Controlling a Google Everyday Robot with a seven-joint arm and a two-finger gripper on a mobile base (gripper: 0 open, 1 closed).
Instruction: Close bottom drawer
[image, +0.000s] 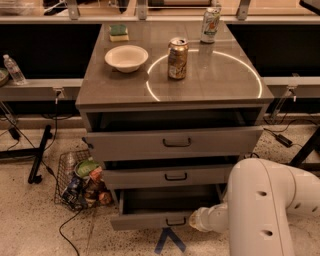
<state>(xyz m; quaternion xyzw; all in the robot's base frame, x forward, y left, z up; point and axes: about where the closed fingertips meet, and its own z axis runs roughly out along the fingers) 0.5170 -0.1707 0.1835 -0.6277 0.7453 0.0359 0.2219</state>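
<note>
The bottom drawer (145, 221) is the lowest and narrowest of the grey cabinet's three. It stands partly open, showing its grey box interior (170, 200) and a small dark bar handle (176, 221). My gripper (194, 222) sits at the end of the white arm (260, 210), low at the right end of the drawer front and against it or very close to it. The arm's bulky white link fills the lower right and hides the drawer's right side.
The mid-sized drawer (170, 177) and the tallest drawer (175, 142) above also stand slightly out. On the cabinet top are a bowl (126, 57), two cans (177, 59) and a sponge (118, 32). A wire basket (80, 180) of packages sits on the floor at the left. Blue tape (169, 241) marks the floor in front.
</note>
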